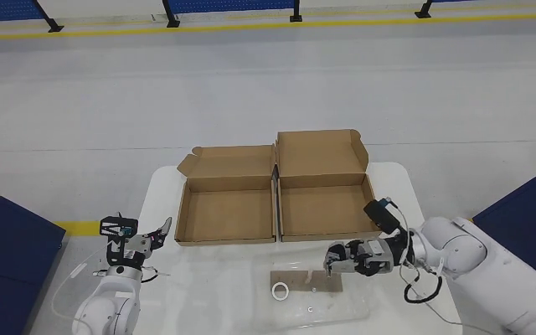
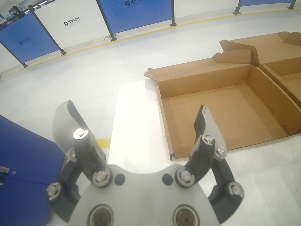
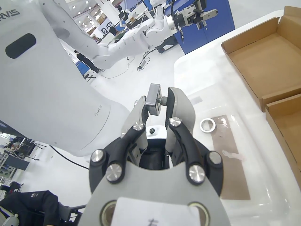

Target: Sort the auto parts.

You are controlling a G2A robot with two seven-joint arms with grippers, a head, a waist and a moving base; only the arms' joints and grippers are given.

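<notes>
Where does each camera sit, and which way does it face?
Top view: above the arms, facing down at the table, left box, right box, left gripper, right gripper.
Left wrist view: on the left wrist, facing the left box past its own open jaws.
Right wrist view: on the right wrist, facing the left gripper; own jaws shut on a metal part.
Shared: top and right wrist views both show the ring.

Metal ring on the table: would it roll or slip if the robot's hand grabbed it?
The metal ring lies flat on the brown sheet, so a push would probably slide it, not roll it. It looks rigid and smooth, likely slippery.
</notes>
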